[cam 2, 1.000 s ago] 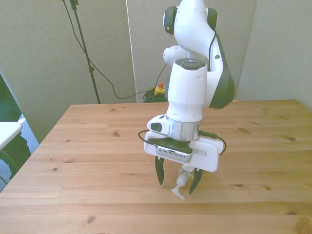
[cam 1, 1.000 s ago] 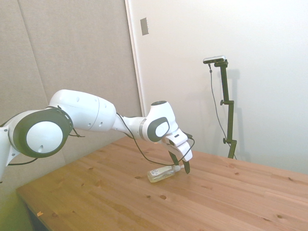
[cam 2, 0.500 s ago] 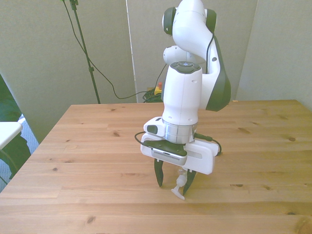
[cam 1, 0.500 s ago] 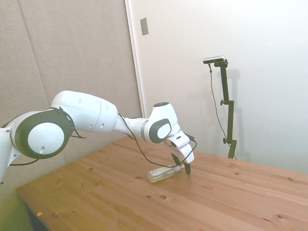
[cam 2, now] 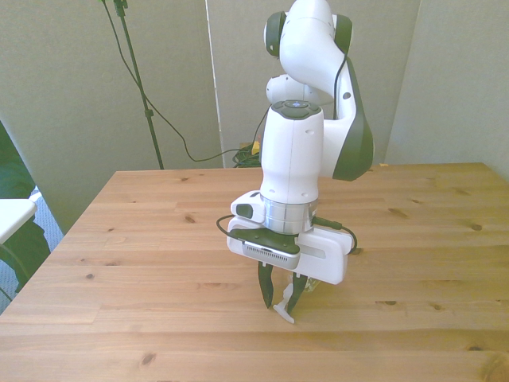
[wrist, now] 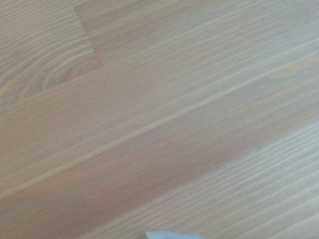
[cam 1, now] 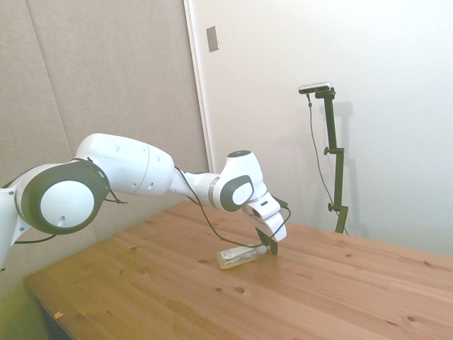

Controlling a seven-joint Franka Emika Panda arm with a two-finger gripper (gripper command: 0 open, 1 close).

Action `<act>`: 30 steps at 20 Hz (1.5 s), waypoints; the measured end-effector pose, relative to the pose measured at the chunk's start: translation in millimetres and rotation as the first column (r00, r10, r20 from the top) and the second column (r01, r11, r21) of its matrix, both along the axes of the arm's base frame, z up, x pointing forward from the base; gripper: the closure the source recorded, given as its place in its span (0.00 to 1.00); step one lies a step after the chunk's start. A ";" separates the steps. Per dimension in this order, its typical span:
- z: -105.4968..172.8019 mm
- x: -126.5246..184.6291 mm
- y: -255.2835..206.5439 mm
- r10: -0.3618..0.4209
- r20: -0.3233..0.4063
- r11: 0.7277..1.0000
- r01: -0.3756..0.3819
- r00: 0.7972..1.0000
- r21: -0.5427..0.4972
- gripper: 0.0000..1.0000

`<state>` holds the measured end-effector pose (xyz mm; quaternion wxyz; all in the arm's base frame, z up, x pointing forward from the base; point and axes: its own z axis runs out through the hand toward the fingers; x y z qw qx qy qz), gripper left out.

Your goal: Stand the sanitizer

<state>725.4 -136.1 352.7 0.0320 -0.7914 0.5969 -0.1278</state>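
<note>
A: Where's the sanitizer (cam 1: 238,256)?

B: Lying on its side on the table (cam 1: 340,297), roughly mid-board. Clear body with pale liquid points back toward the arm's side; the white pump top (cam 2: 284,311) points toward the front view's near edge.

A: And the gripper (cam 2: 280,298)?

B: Down low at the pump end, fingertips close to the wood. The jaws stand about half open, drawn in on either side of the neck just behind the pump. Looks like they're still closing on the bottle there, though any actual contact is too small to confirm from either view.

A: Why grab the neck and not the body?

B: My reading: the bottle lies flat, so the neck is the slim part that fits between the fingers, and lifting that end would let the heavier base swing down and pivot on the table.

A: Wrist tilt?

B: The hand leans forward over the bottle in the side view, not straight down. That suits a tipping-up motion.

A: Wrist camera any use?

B: Mostly bare wood grain and a knot. One pale sliver (wrist: 169,235) at the picture's edge, likely the pump, too blurred to be sure.

A: Task status?

B: Not yet stood. Risk is the thin neck slipping or twisting in the grip.
</note>
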 end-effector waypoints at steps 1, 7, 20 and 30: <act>0.0 -0.2 -0.7 -0.002 0.000 1.000 0.002 1.000 0.002 1.00; 5.3 0.4 -0.8 -0.019 -0.012 0.999 0.019 1.000 0.045 1.00; 113.3 -32.6 60.1 -0.036 0.306 0.998 0.049 0.951 -0.035 1.00; 137.9 -77.7 81.8 -0.086 0.538 0.954 0.225 0.839 -0.199 1.00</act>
